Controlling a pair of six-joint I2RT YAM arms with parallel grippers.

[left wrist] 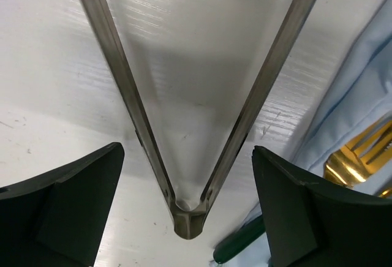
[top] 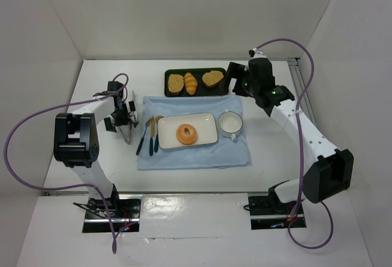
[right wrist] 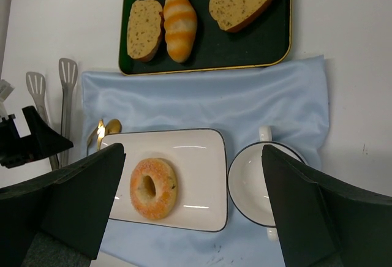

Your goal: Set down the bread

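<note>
The bread point(top: 187, 134), a glazed orange ring with a centre hole, lies flat on the white rectangular plate point(top: 207, 122). In the right wrist view the bread point(right wrist: 153, 188) sits on the left half of the plate point(right wrist: 199, 157). My left gripper point(top: 124, 120) stands open left of the cloth, low over metal tongs point(top: 126, 135) that lie on the table. In the left wrist view the tongs' hinge point(left wrist: 188, 218) lies between the spread fingers, touching neither, and the left gripper point(left wrist: 187, 157) holds nothing. My right gripper point(top: 235, 79) hangs open and empty high over the tray's right end; seen from its wrist, the right gripper point(right wrist: 193, 150) frames the plate.
A dark green tray point(top: 220, 86) at the back holds two toast slices and a croissant point(top: 191, 83). A white cup point(top: 231, 123) stands right of the plate. A gold fork, knife and spoon with green handles point(top: 149, 135) lie left of it on the blue cloth point(top: 190, 157).
</note>
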